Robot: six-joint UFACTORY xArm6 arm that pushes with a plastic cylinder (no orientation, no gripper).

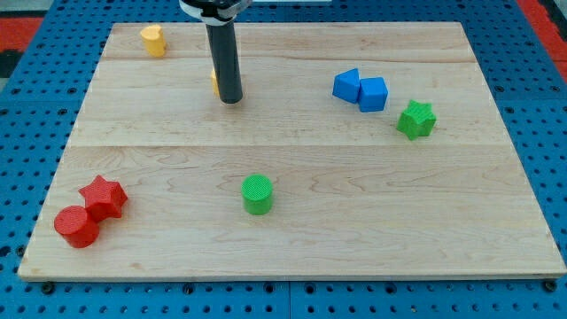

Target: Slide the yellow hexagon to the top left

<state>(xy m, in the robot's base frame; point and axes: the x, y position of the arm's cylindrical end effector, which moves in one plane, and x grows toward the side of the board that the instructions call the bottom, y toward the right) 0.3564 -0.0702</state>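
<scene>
A yellow block (214, 83) shows only as a thin sliver at the left edge of my dark rod, which hides most of it; its shape cannot be made out. My tip (230, 99) rests on the board right against that block, on its near side. A second yellow block, heart-like in shape (153, 40), sits near the view's top left corner of the wooden board (292, 213).
Two blue blocks (346, 84) (373, 93) touch each other at the upper right, with a green star (415, 120) just right of them. A green cylinder (258, 194) stands at the lower middle. A red star (103, 196) and a red cylinder (77, 226) sit at the lower left.
</scene>
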